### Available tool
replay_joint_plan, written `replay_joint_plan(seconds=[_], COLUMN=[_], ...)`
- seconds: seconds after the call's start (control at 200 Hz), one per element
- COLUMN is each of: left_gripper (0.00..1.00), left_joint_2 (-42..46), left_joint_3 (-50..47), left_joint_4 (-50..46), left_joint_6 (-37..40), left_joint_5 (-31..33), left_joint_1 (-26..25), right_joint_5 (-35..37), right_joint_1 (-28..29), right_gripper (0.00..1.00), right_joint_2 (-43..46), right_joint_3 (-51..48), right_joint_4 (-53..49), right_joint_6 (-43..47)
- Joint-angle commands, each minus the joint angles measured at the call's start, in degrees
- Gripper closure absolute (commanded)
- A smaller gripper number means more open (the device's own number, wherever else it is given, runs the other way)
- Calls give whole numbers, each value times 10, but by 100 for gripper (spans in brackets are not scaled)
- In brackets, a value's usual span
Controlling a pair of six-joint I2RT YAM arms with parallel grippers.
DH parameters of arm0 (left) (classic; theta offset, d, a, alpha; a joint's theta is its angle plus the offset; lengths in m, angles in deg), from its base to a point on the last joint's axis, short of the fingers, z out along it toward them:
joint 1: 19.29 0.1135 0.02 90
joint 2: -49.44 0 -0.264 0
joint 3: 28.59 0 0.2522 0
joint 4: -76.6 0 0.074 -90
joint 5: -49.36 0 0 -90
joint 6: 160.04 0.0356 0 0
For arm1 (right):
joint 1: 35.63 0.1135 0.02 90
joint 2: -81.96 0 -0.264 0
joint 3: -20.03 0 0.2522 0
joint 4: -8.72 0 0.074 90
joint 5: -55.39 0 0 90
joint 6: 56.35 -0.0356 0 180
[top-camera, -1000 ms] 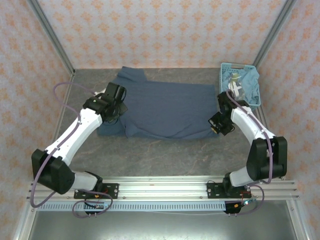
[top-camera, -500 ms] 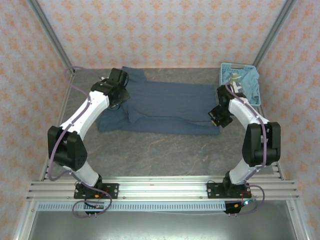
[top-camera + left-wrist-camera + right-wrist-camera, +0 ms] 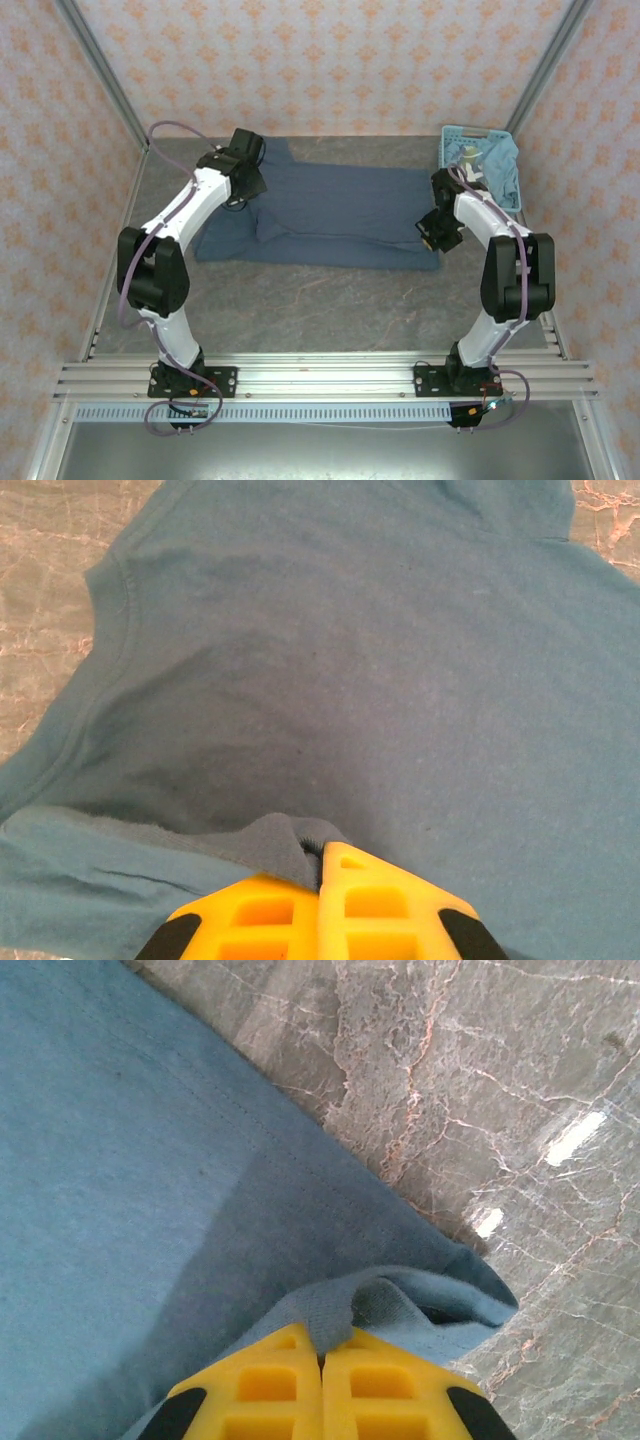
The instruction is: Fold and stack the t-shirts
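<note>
Plainly, the dusty-blue shirt (image 3: 340, 215) lay spread across the middle of the top view on the grey table (image 3: 330, 310), with a long crease running along it near its lower edge. The left gripper (image 3: 243, 185) stood over the shirt's upper-left part and the right gripper (image 3: 433, 232) over its right end.

In the left wrist view the yellow fingers (image 3: 270, 910) sat at the bottom of the frame, pressed together on a small ruck of cloth, and the neckline curved down the left side. In the right wrist view the fingers (image 3: 265, 1385) were likewise closed tight on a bunched bit of hem at bottom centre, with bare table in the upper right.

The cloth looked light, soft and limp. It puckered where it was pinched and would not keep a shape by itself. I judged it best held at hems, seams and corners, where the knit is doubled and thicker, and at both ends together so the span between stayed flat. A pinch in the middle of a panel would likely lift one layer and drag the rest into wrinkles. The knit did not look slippery, but so small a bite could pull free under a hard tug.

A pale blue basket (image 3: 447, 160) in the upper right held what seemed to be more shirts (image 3: 497, 170), though that bundle was too crumpled to be sure.
</note>
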Motion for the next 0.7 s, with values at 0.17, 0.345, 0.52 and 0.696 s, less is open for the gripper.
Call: replay_joint_plan(seconds=[0.17,0.345,0.52,0.696], left_gripper=[100,100,53,46], left_joint_2=[-44,-93,-112,22], left_joint_3=[68,100,134,10], left_joint_4=[-8,-17,-46,-37], left_joint_6=[25,36,56,6], left_joint_5=[4,1,12,7], left_joint_1=[9,17,30,66], right_joint_5=[30,14,16,23], right_joint_1=[-8,-14,-25,-25], right_gripper=[100,100,68,48], right_joint_2=[-15,-52,-89,-25], right_joint_3=[13,37,88,75], right_joint_4=[1,13,-18,-25], right_joint_6=[-23,-12,30,71])
